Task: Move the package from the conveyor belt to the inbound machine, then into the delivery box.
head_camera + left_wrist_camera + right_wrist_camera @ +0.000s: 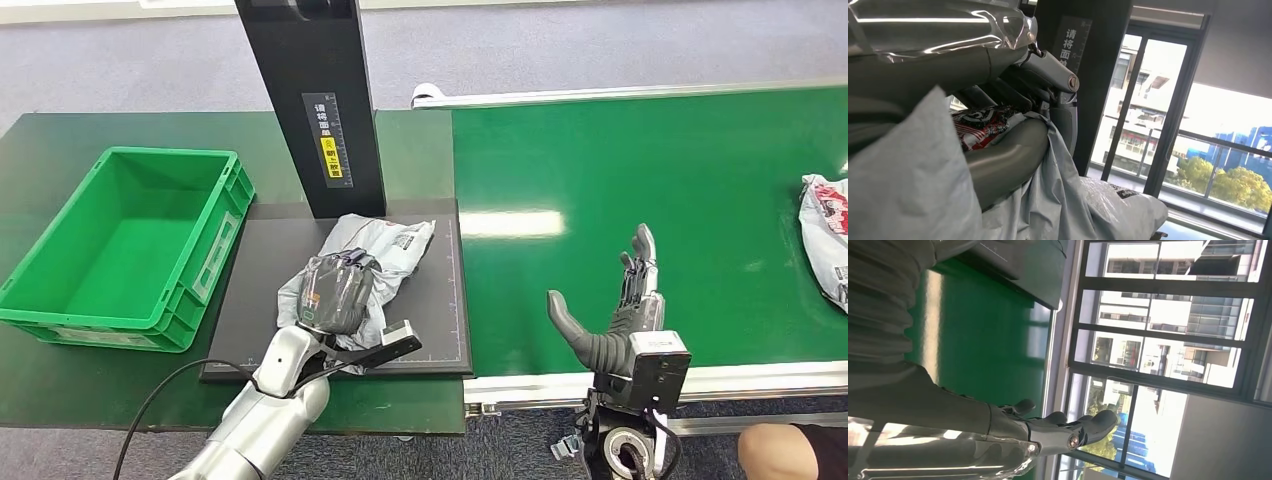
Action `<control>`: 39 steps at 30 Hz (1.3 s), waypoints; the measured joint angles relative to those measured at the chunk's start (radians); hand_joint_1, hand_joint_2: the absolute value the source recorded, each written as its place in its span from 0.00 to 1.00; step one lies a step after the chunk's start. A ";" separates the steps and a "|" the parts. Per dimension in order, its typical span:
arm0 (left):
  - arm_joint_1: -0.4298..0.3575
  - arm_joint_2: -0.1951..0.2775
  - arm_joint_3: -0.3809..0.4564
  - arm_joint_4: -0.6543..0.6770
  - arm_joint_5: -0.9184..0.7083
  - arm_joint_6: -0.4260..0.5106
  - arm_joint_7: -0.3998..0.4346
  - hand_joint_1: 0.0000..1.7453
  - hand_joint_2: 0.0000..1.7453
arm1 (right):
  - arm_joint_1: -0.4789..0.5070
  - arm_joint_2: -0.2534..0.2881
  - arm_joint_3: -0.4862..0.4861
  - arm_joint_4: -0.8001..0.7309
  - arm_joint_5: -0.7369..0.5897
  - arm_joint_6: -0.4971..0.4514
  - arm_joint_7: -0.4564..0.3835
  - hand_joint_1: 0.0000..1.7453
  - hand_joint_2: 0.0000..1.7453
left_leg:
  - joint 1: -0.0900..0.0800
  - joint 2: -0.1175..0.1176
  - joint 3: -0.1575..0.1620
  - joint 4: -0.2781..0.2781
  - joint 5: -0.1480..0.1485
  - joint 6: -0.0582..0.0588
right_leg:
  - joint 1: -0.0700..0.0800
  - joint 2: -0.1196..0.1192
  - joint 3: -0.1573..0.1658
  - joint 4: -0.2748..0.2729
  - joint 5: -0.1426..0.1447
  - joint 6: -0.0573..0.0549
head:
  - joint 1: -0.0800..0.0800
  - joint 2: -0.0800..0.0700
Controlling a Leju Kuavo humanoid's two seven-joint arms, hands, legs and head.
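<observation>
Left hand seems clamped on the package beneath the scanner post for reading; right hand spread, idle

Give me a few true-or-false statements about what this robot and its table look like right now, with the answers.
1. The left hand rests on the grey package on the black platform. True.
2. The green box already holds a package. False: it is empty.
3. The right hand holds a package. False: it is open over the green belt, holding nothing.
4. Another package lies on the belt near the right edge. True.
</observation>
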 joint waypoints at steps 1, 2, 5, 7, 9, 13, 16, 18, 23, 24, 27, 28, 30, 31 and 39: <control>0.008 0.001 0.005 -0.017 0.002 0.000 -0.012 1.00 1.00 | 0.000 0.000 0.000 0.000 -0.001 -0.002 -0.001 0.00 1.00 | 0.000 0.000 0.000 0.000 0.000 0.000 | 0.000 0.000 0.000 0.000 0.000 0.000 | 0.000 0.000; 0.018 0.003 0.012 -0.045 0.006 0.001 -0.032 1.00 1.00 | 0.001 0.000 -0.001 0.001 -0.004 -0.004 -0.003 0.00 1.00 | 0.000 0.000 0.000 0.000 0.000 0.000 | 0.000 0.000 0.000 0.000 0.000 0.000 | 0.000 0.000; 0.051 0.008 0.042 -0.162 0.025 0.001 -0.087 1.00 1.00 | 0.004 -0.002 -0.004 0.004 -0.014 -0.015 -0.016 0.00 1.00 | 0.000 0.000 -0.001 0.000 0.000 0.000 | 0.000 0.000 -0.001 0.000 0.000 0.000 | 0.000 0.000; 0.068 0.012 0.062 -0.252 0.048 0.001 -0.121 1.00 1.00 | 0.009 -0.003 -0.006 0.006 -0.021 -0.025 -0.027 0.00 1.00 | 0.000 0.000 -0.001 0.000 0.000 0.000 | 0.000 0.000 -0.001 0.000 0.000 0.000 | 0.000 0.000; 0.090 0.014 0.091 -0.350 0.079 0.001 -0.179 1.00 1.00 | 0.019 -0.005 -0.008 0.007 -0.030 -0.037 -0.038 0.00 1.00 | 0.000 0.001 -0.001 0.000 0.000 0.000 | 0.000 0.000 -0.002 0.000 0.000 0.000 | 0.000 0.000; 0.138 -0.001 0.177 -0.557 0.177 0.001 -0.345 1.00 1.00 | 0.050 -0.013 -0.012 0.007 -0.054 -0.062 -0.065 0.00 1.00 | 0.000 0.001 -0.001 0.000 0.000 0.000 | 0.000 0.000 -0.002 0.000 0.000 0.000 | 0.000 0.000; 0.162 -0.010 0.243 -0.707 0.241 0.001 -0.412 1.00 1.00 | 0.073 -0.024 -0.016 0.007 -0.074 -0.077 -0.081 0.00 1.00 | 0.000 0.001 -0.002 0.000 -0.001 0.000 | 0.000 0.000 -0.003 0.000 0.000 0.000 | 0.000 0.000; 0.164 -0.010 0.283 -0.785 0.264 0.001 -0.420 1.00 1.00 | 0.084 -0.031 -0.017 0.007 -0.083 -0.085 -0.086 0.00 1.00 | 0.000 0.001 -0.002 0.000 0.000 0.000 | 0.000 0.000 -0.003 0.000 0.000 0.000 | 0.000 0.000; 0.135 -0.007 0.381 -0.893 0.271 0.000 -0.422 1.00 1.00 | 0.102 -0.042 -0.018 0.007 -0.089 -0.097 -0.088 0.00 1.00 | 0.000 0.001 -0.001 0.000 0.000 0.000 | 0.000 0.000 -0.002 0.000 0.000 0.000 | 0.000 0.000; 0.124 -0.005 0.401 -0.899 0.263 0.000 -0.422 1.00 1.00 | 0.105 -0.043 -0.018 0.007 -0.090 -0.098 -0.088 0.00 1.00 | 0.000 0.001 -0.001 0.000 0.000 0.000 | 0.000 0.000 -0.002 0.000 0.000 0.000 | 0.000 0.000; 0.082 0.006 0.469 -0.899 0.239 0.000 -0.422 1.00 1.00 | 0.110 -0.044 -0.018 0.007 -0.094 -0.098 -0.088 0.00 1.00 | 0.000 0.001 -0.001 0.000 0.000 0.000 | 0.000 0.000 -0.002 0.000 0.000 0.000 | 0.000 0.000; 0.064 0.013 0.494 -0.893 0.233 0.000 -0.418 1.00 1.00 | 0.112 -0.045 -0.018 0.007 -0.095 -0.098 -0.088 0.00 1.00 | 0.000 0.001 -0.001 0.000 0.000 0.000 | 0.000 0.000 -0.002 0.000 0.000 0.000 | 0.000 0.000; 0.025 0.031 0.540 -0.868 0.227 0.000 -0.407 1.00 1.00 | 0.114 -0.045 -0.018 0.007 -0.095 -0.098 -0.088 0.00 1.00 | 0.000 0.001 -0.001 0.000 0.000 0.000 | 0.000 0.000 -0.002 0.000 0.000 0.000 | 0.000 0.000; 0.007 0.041 0.560 -0.851 0.227 0.000 -0.402 1.00 1.00 | 0.115 -0.045 -0.018 0.007 -0.095 -0.098 -0.088 0.00 1.00 | 0.000 0.001 -0.001 0.000 0.000 0.000 | 0.000 0.000 -0.002 0.000 0.000 0.000 | 0.000 0.000; -0.055 0.092 0.626 -0.778 0.235 0.000 -0.395 1.00 1.00 | 0.118 -0.047 -0.018 0.004 -0.095 -0.098 -0.088 0.00 1.00 | 0.000 0.002 -0.001 0.000 0.000 0.000 | 0.000 0.001 -0.002 0.000 0.000 0.000 | 0.000 0.000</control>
